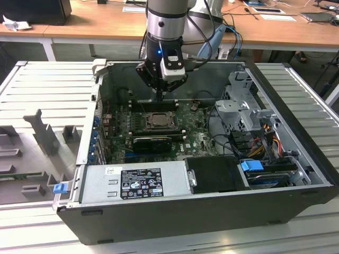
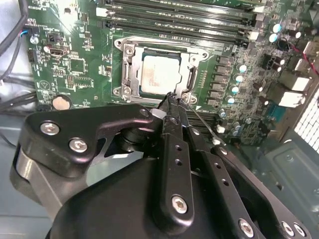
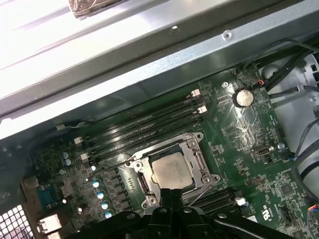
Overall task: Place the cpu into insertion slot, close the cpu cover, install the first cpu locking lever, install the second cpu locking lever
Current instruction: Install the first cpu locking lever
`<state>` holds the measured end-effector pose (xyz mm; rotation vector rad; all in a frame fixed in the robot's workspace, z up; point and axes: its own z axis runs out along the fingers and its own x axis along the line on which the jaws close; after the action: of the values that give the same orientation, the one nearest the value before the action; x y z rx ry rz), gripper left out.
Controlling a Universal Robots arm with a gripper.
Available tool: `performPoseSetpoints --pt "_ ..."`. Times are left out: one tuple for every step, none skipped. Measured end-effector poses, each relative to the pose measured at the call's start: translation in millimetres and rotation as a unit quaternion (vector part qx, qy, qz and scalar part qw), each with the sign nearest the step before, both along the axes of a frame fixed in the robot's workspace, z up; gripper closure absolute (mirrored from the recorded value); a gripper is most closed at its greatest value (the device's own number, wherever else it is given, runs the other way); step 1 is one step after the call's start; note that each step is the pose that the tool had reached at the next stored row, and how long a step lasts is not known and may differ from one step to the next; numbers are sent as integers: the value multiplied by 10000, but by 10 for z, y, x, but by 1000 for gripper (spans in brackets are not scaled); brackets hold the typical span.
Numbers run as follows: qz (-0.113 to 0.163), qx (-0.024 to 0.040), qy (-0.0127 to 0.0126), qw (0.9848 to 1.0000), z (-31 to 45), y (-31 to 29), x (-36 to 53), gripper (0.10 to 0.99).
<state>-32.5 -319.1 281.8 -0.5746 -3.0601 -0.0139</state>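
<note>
Inside the open computer case (image 1: 212, 211), the gripper (image 1: 159, 98) hangs over the motherboard (image 1: 198, 138). In the exterior view it is at twelve o'clock from the cpu (image 1: 157, 120). Its jaws are pressed together with nothing seen between them, and the tips are well above the socket. The cpu lies flat in its socket, with the cpu cover (image 2: 130, 74) folded down around it. A thin wire lever (image 2: 203, 124) runs just beside the socket. The power supply (image 1: 140, 182) sits at six o'clock from the cpu.

The square silver cpu (image 2: 158, 75) lies flat mid-board (image 2: 75, 69), with the thin metal cover (image 2: 128, 69) shut around it.
</note>
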Motion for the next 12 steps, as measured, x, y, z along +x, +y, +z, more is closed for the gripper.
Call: performPoseSetpoints --pt "40 0 0 10000 0 0 0 980" --pt "97 0 0 10000 0 0 0 980" --pt "140 0 0 9999 0 0 0 980" --pt "196 0 0 9998 0 0 0 980" --pt "235 0 0 9997 0 0 0 980" --pt "290 0 0 9996 0 0 0 980" --pt "332 0 -1 9995 0 0 0 980" --pt "397 0 0 9992 0 0 0 980" --pt "438 0 0 9990 0 0 0 980" --pt "480 0 0 9988 0 0 0 980" --pt "525 0 0 9986 0 0 0 980" --pt "581 0 0 9983 0 0 0 980"
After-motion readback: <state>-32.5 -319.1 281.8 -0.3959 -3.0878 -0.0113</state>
